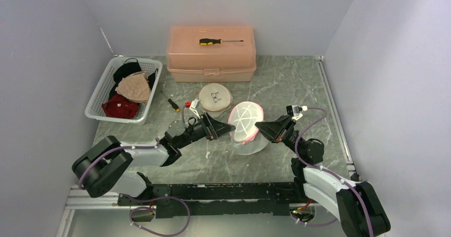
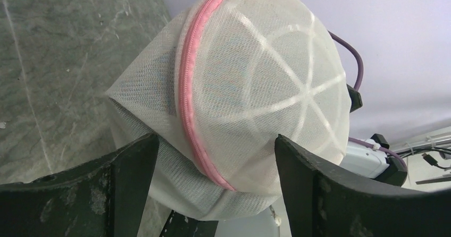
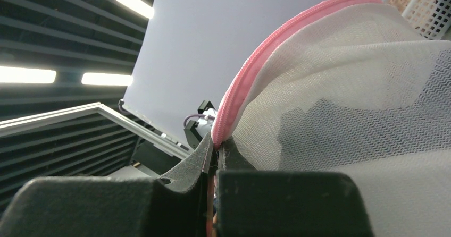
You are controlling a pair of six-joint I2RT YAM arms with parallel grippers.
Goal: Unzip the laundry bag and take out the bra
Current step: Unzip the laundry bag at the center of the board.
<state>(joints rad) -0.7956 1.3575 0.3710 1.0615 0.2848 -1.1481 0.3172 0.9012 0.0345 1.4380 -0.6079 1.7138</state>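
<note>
**My right end effector point(image 3: 215, 152) is clamped on the pink zipper point(image 3: 276, 40) of the laundry bag point(image 1: 245, 121), holding it up on edge at mid-tabletop point(image 1: 298, 83).**
My left end effector point(image 2: 215, 157) stands wide open, a finger either side of the mesh dome, I judge to brace it for unzipping. The bag looks zipped shut, and I cannot make out the bra through the mesh. Far left, a white basket point(image 1: 98, 96) holds clothes, and a screwdriver point(image 1: 218, 41) lies on the closed pink box point(image 1: 211, 61).
</note>
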